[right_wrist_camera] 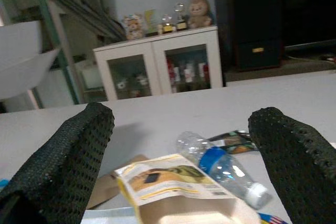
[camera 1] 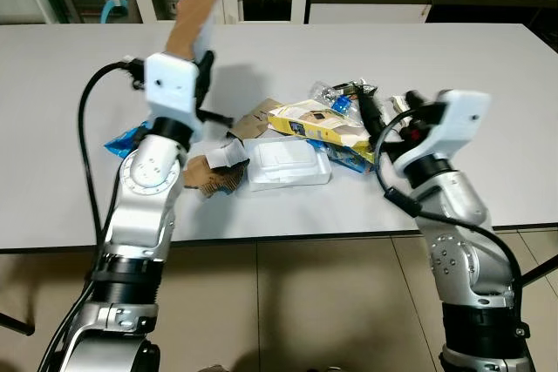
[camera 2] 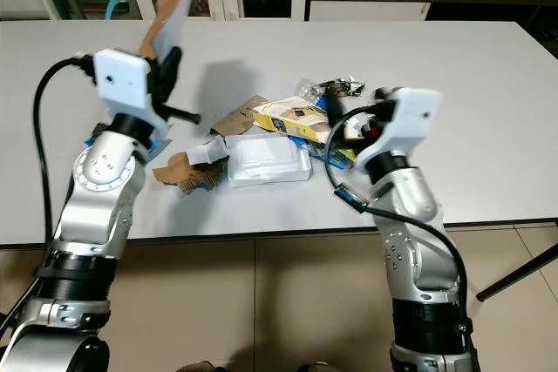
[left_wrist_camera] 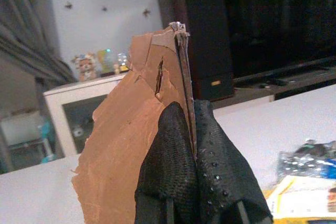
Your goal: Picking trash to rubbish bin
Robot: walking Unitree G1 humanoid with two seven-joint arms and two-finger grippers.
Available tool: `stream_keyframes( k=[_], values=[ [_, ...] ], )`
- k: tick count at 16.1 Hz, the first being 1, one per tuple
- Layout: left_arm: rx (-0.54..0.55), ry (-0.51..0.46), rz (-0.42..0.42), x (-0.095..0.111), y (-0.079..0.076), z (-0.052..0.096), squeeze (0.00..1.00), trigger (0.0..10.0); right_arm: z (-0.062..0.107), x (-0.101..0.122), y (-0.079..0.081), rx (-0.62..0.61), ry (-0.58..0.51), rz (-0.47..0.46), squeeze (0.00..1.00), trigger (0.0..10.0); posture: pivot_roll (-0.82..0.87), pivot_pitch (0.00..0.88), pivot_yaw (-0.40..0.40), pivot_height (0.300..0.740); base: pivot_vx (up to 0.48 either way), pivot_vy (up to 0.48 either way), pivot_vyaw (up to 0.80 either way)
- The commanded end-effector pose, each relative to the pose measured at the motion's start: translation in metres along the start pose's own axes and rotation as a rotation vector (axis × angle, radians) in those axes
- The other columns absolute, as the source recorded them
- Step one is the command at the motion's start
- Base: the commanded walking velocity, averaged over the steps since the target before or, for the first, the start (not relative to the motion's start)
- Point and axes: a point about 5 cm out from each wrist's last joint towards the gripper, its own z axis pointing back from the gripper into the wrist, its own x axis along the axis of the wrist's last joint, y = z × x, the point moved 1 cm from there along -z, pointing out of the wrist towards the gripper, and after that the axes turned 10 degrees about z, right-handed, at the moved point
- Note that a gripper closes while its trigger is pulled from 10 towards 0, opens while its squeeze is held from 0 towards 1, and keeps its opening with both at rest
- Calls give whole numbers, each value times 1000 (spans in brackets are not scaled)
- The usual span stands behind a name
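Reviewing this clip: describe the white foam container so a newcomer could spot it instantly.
On the white table, find the trash pile between the robot's arms. The white foam container lies at the pile's near edge, right of torn brown cardboard scraps and in front of the yellow packet. It is the only plain white, closed, boxy item there.

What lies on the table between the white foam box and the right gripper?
In the left eye view, a yellow paper package lies between the white foam box and the right gripper, with a clear plastic bottle just behind the package.
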Motion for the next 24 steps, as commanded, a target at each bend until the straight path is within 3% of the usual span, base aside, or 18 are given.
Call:
stream_keyframes(
  k=[1, 3, 7, 9, 13, 24],
  values=[
    [45, 45, -6, -15, 9, 6, 0, 10000, -1, -2, -7, -52, -4, 24, 0, 10000, -4, 34, -1, 740, 0, 0, 0],
    [104, 83, -1, -29, 18, 13, 0, 10000, -1, -5, -9, -78, 2, 52, 0, 10000, 4, 23, -3, 740, 0, 0, 0],
    [153, 79, -26, -28, 31, 18, 0, 10000, 0, -12, -18, -120, 17, 49, 0, 10000, 16, 18, -18, 740, 0, 0, 0],
    [166, 110, -39, -40, 33, 27, 0, 10000, 1, -14, -15, -127, 19, 45, 0, 10000, 9, 12, -23, 740, 0, 0, 0],
    [177, 92, -44, -38, 33, 29, 0, 10000, 4, -12, -23, -168, 1, 55, 0, 10000, 6, 6, -25, 740, 0, 0, 0],
    [129, 108, -26, -47, 19, 24, 0, 10000, 6, -21, -13, -138, 10, 85, 0, 10000, 60, 0, -8, 740, 0, 0, 0]
  ],
)
